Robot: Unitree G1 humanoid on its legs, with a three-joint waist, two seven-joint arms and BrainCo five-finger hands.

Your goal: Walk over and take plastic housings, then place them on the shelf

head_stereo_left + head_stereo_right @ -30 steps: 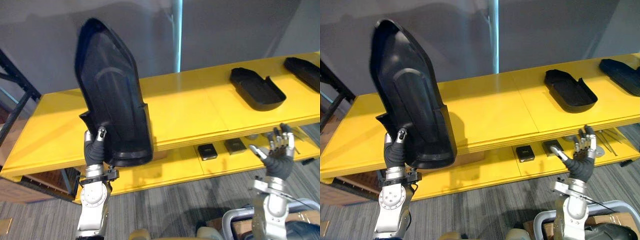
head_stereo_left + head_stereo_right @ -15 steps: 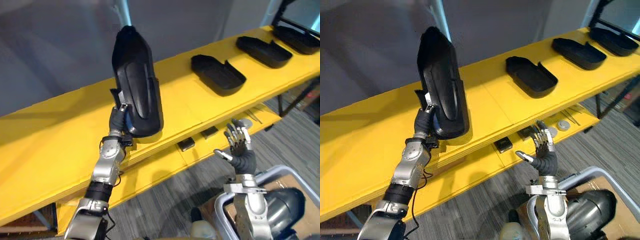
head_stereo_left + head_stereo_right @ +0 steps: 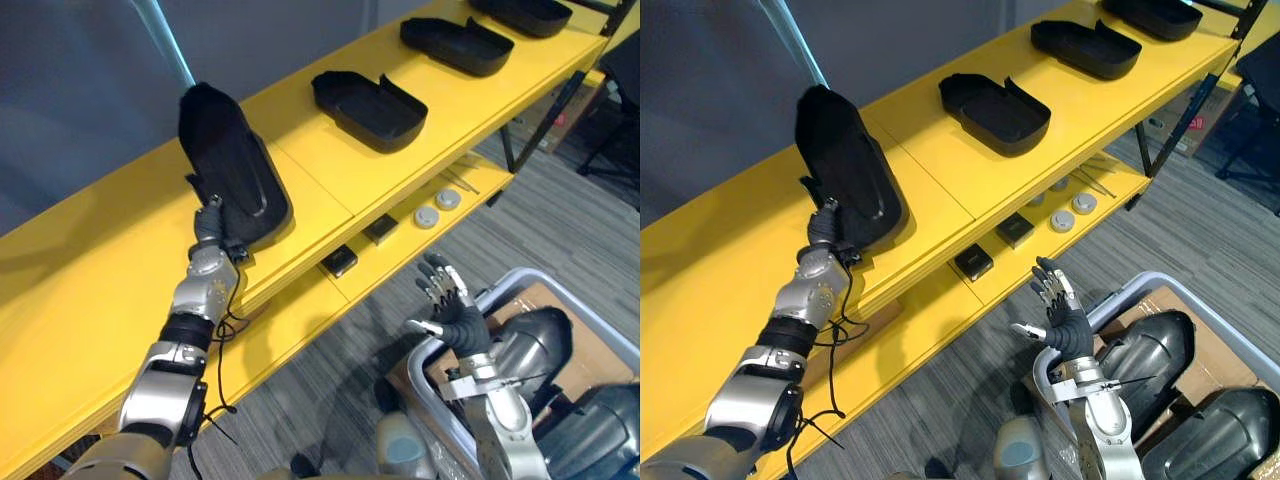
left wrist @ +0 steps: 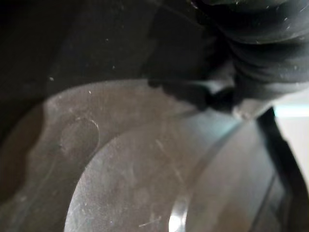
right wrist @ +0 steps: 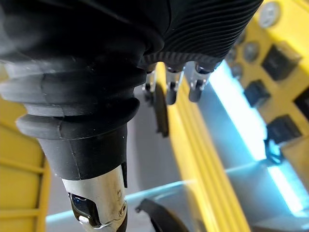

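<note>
Grips housing at its lower end with left hand, tilted over shelf, seemingly for set-down; holds right hand splayed, empty.

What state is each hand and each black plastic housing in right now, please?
Held black plastic housing, tilted upright over the yellow shelf.
Left hand, shut on that housing's lower end.
Right hand, open, fingers spread, holding nothing.
Black plastic housings on the shelf, lying flat, hollow side up.
</note>
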